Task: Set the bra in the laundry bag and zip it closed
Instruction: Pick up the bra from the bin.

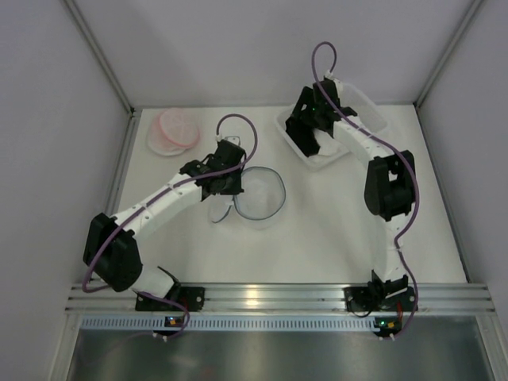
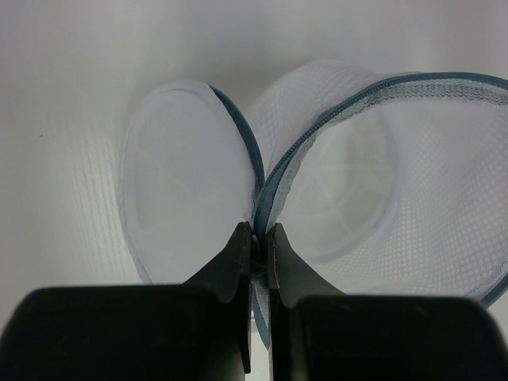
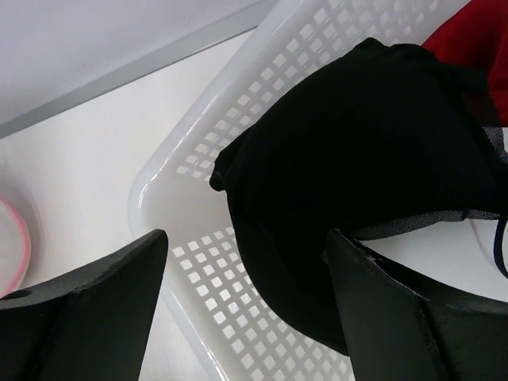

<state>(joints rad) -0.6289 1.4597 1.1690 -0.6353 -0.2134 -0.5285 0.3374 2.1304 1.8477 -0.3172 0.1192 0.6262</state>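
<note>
A round white mesh laundry bag [image 1: 260, 193] with blue zip edging lies open at the table's middle. My left gripper [image 1: 226, 181] is shut on its blue rim [image 2: 259, 208], between the flat lid [image 2: 186, 190] and the bag's open body [image 2: 373, 182]. A black bra [image 3: 365, 159] lies in a white perforated basket [image 3: 230, 262] at the back right. My right gripper [image 3: 248, 246] is open just above the basket, its fingers either side of the bra's near cup, not touching it. In the top view the right gripper [image 1: 316, 127] partly hides the bra.
A red garment [image 3: 468, 36] lies in the basket [image 1: 373, 107] behind the bra. A pink and white round mesh bag [image 1: 175, 132] sits at the back left. Walls enclose the table on three sides.
</note>
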